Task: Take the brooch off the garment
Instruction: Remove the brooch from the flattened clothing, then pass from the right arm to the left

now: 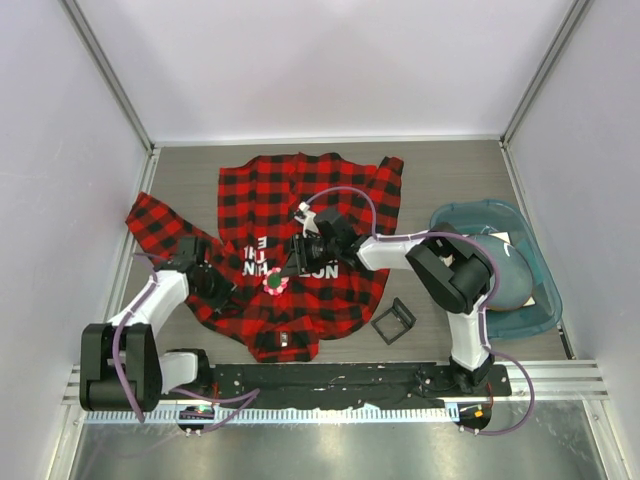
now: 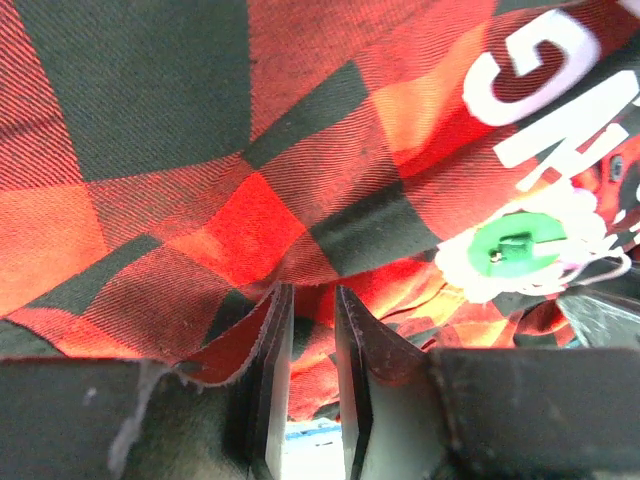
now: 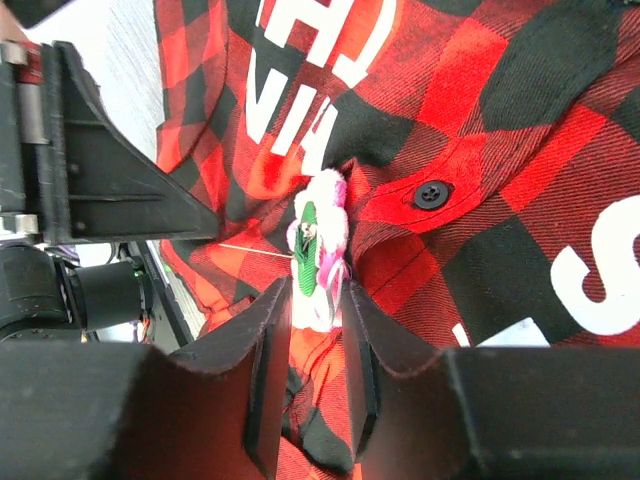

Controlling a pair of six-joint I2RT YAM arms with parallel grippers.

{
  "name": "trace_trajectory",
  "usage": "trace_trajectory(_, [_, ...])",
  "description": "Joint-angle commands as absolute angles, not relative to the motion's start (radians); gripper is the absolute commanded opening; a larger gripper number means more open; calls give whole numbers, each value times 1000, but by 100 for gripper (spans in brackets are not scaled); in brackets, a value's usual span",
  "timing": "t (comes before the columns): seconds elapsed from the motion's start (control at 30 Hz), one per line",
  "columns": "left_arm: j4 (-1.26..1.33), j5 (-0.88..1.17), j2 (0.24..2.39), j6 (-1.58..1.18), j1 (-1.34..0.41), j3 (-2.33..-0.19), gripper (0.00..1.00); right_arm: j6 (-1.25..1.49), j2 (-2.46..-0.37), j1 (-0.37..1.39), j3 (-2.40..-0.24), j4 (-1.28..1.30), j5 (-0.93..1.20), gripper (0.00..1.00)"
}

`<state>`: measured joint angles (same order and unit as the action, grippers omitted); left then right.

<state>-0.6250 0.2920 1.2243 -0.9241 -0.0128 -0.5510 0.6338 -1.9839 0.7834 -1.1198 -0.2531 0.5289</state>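
The red-and-black check shirt (image 1: 300,190) lies spread on the table, white lettering near its middle. The brooch (image 1: 273,284) sits just below the lettering, its green back and white-pink petals showing. In the right wrist view the brooch (image 3: 318,250) stands edge-on between my fingertips, and my right gripper (image 3: 315,290) is closing on it. A thin thread or pin runs from it to the left. My right gripper also shows in the top view (image 1: 287,268). My left gripper (image 1: 220,288) is at the shirt's left side, nearly closed, holding nothing. The brooch (image 2: 520,245) is to its right.
A black square frame (image 1: 394,320) lies on the table right of the shirt's hem. A teal bin (image 1: 480,207) holding grey and white items stands at the right, behind the right arm. Enclosure walls close in left, right and back. A black rail (image 1: 340,380) runs along the near edge.
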Motion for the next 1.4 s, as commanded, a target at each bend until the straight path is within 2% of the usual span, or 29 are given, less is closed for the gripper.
trace_trajectory(0.0, [-676, 241, 1160, -847, -9, -629, 27, 608, -1988, 793, -1157, -281, 494, 34])
trace_trajectory(0.17, [-690, 261, 1134, -813, -8, -693, 28, 568, -2000, 802, -1175, -245, 486, 35])
trace_trajectory(0.23, [-698, 265, 1131, -792, -8, -710, 28, 566, -2011, 804, -1181, -247, 486, 28])
trace_trajectory(0.3, [-689, 268, 1126, -776, -8, -729, 28, 563, -2019, 805, -1187, -247, 485, 26])
trace_trajectory(0.47, [-609, 323, 1141, -663, -8, -781, 30, 548, -2003, 807, -1192, -238, 469, 1])
trace_trajectory(0.53, [-583, 383, 1143, -631, -8, -808, 34, 534, -1956, 805, -1186, -213, 472, 1])
trace_trajectory(0.6, [-529, 463, 1150, -608, -8, -840, 39, 561, -1922, 793, -1172, -227, 563, 1])
trace_trajectory(0.63, [-517, 491, 1157, -598, -8, -853, 49, 574, -1910, 775, -1154, -238, 595, 1])
trace_trajectory(0.8, [-416, 765, 1259, -583, -8, -923, 50, 595, -1835, 698, -1103, -261, 785, 1])
trace_trajectory(0.9, [-349, 825, 1285, -658, -8, -919, 51, 594, -1764, 670, -1068, -258, 833, 1])
trace_trajectory(1.2, [279, 1024, 1259, -998, -11, -723, 57, 643, -1573, 548, -982, -284, 959, 1])
trace_trajectory(1.37, [600, 1121, 1310, -1175, -98, -689, 57, 621, -1506, 522, -976, -302, 1025, 1])
